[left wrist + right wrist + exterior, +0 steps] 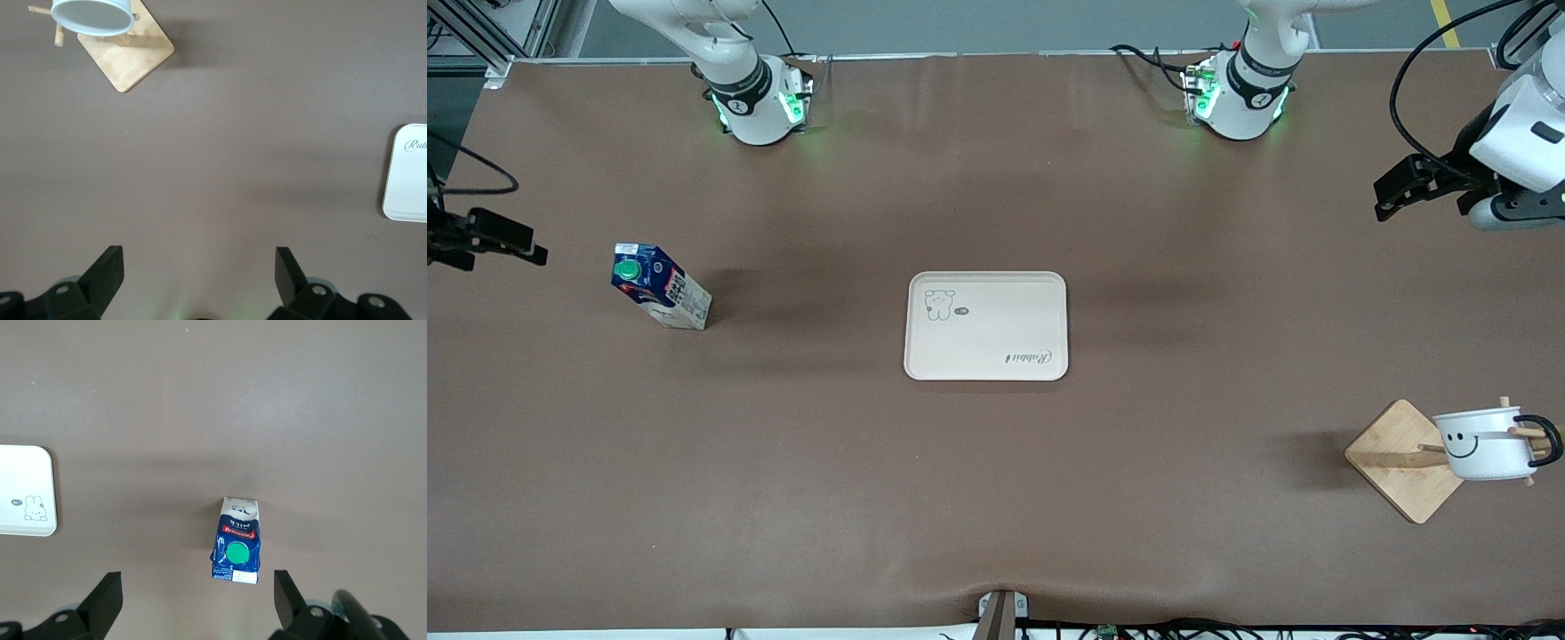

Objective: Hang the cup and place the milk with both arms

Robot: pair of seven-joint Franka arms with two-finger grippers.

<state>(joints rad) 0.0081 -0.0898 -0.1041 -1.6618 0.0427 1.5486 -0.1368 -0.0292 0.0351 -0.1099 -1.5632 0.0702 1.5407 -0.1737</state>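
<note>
The white cup (1485, 443) with a smiley face hangs by its black handle on a peg of the wooden rack (1396, 462) at the left arm's end of the table. It also shows in the left wrist view (93, 15). The dark-blue milk (660, 286) with a green cap stands upright on the table at the right arm's end, and shows in the right wrist view (237, 543). My left gripper (1392, 191) is open and empty over bare table (198, 257). My right gripper (525, 244) is open and empty over the table beside the milk (198, 581).
A pale rectangular tray (985, 325) with a rabbit drawing lies at the table's middle, empty; its edge shows in the left wrist view (408, 173) and the right wrist view (23, 490). Cables run along the table's edge nearest the front camera.
</note>
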